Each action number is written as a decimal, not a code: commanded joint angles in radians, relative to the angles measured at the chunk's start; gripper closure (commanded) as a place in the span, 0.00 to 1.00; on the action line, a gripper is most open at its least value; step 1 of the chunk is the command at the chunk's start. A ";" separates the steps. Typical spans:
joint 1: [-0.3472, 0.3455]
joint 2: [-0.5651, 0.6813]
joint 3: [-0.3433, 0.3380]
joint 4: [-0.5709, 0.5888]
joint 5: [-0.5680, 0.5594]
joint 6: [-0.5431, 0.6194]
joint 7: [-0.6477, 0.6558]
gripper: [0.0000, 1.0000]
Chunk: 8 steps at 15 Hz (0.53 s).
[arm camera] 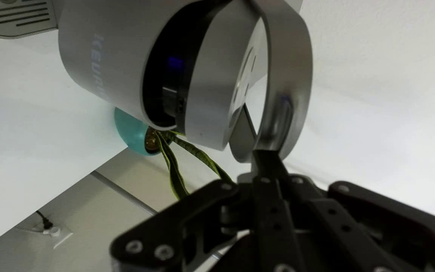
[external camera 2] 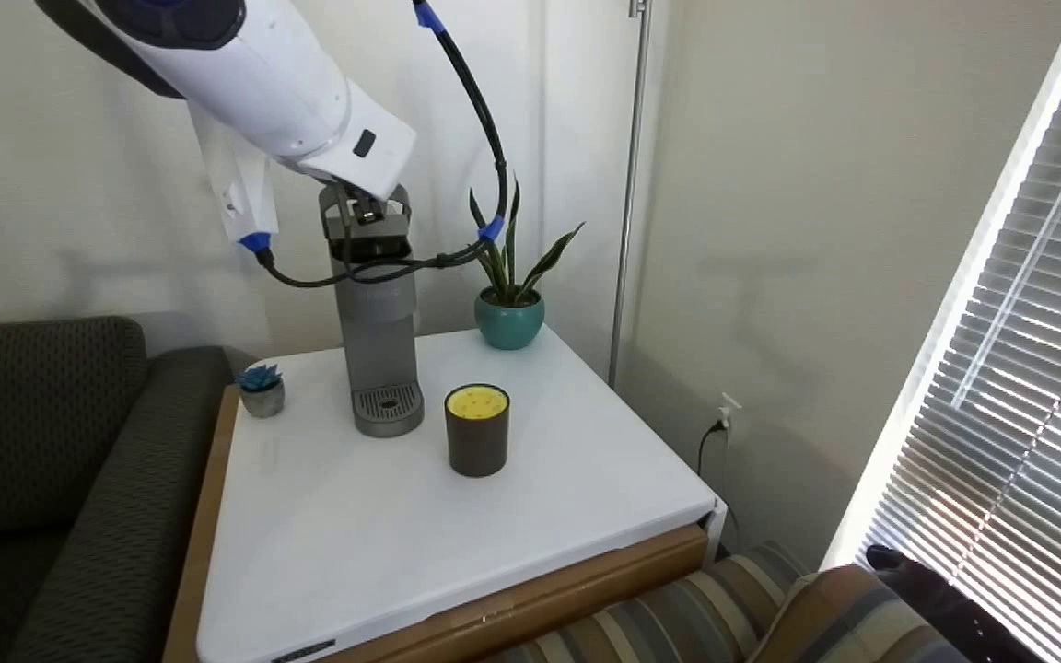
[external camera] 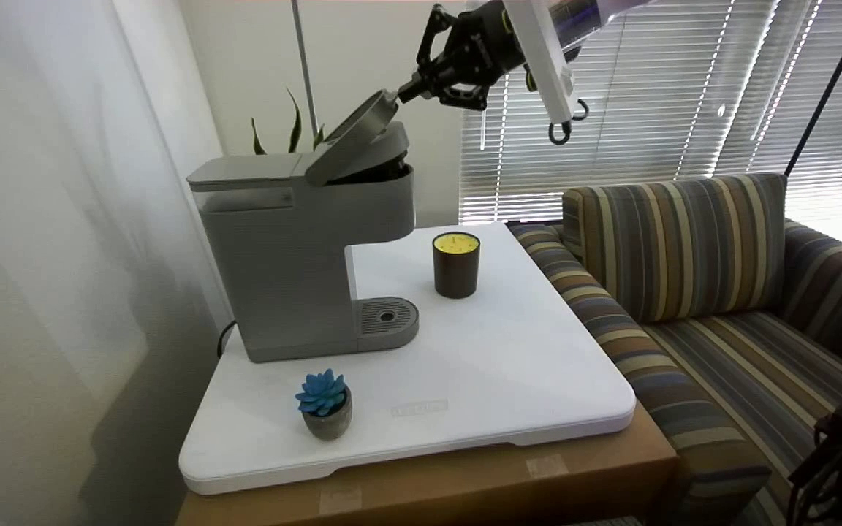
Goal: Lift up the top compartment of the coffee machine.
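The grey coffee machine [external camera: 275, 270] stands on the white table and also shows in an exterior view [external camera 2: 374, 341] and the wrist view [arm camera: 100, 49]. Its top compartment [external camera: 388, 148] is tilted up at the front, with a dark gap beneath; the wrist view shows this lid [arm camera: 213, 83] too. A grey handle loop [arm camera: 291, 75] is raised above the lid. My gripper [external camera: 408, 91] has its fingers together, and its tips [arm camera: 269, 158] meet the loop's front edge; I cannot see the loop between them. In an exterior view [external camera 2: 367, 212] the arm mostly hides the gripper.
A dark candle jar [external camera: 456, 270] stands right of the machine. A small blue succulent pot [external camera: 327, 413] is at the table's [external camera: 501, 380] front. A teal plant pot [external camera 2: 509, 318] stands behind, near a metal pole [external camera 2: 627, 203]. A striped sofa [external camera: 677, 256] adjoins the table.
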 commanded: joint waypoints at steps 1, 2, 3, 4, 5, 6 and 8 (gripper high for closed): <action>-0.001 -0.021 0.003 -0.001 0.036 -0.033 -0.030 1.00; -0.001 -0.019 0.004 -0.001 0.033 -0.035 -0.028 1.00; -0.002 -0.018 0.003 -0.001 0.033 -0.039 -0.025 1.00; -0.002 -0.017 0.003 -0.001 0.031 -0.043 -0.022 1.00; -0.004 -0.017 0.003 -0.002 0.032 -0.049 -0.021 1.00; -0.005 -0.013 0.002 -0.002 0.028 -0.053 -0.014 1.00; -0.007 -0.012 -0.002 -0.003 0.038 -0.046 -0.023 1.00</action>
